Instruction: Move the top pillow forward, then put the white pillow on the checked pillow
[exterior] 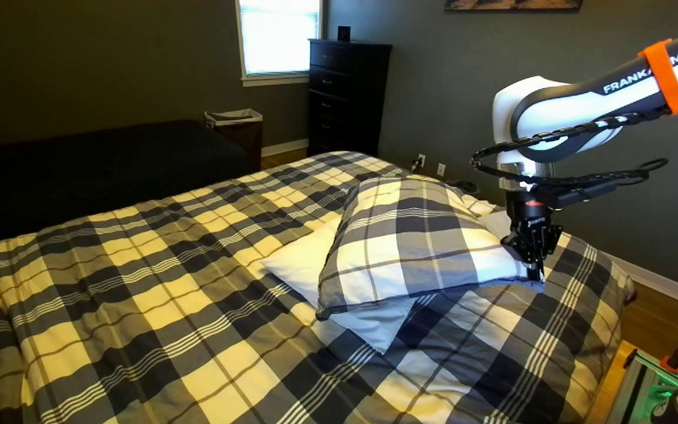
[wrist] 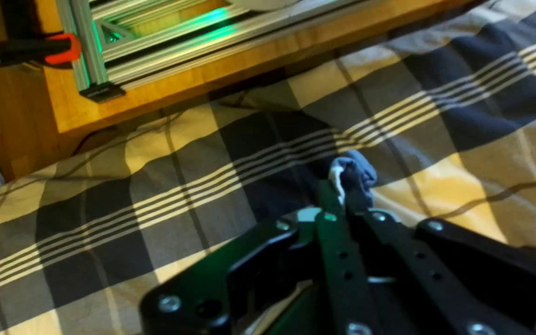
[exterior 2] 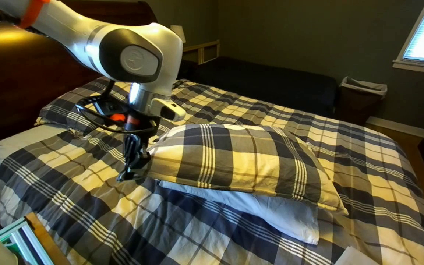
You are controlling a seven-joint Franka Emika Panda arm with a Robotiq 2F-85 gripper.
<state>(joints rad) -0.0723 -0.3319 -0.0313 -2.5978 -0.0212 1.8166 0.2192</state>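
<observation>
The white pillow (exterior 2: 289,217) is partly covered by the plaid pillow (exterior: 415,241). The latter is clenched (at one corner) by the end effector (exterior: 534,274).

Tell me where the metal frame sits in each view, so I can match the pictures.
In an exterior view: metal frame in the bottom right corner.
In an exterior view: metal frame in the bottom left corner.
Wrist view: metal frame along the top, left of centre.
Shared landmark: the wooden surface under it, alongside the plaid bedspread.
</observation>
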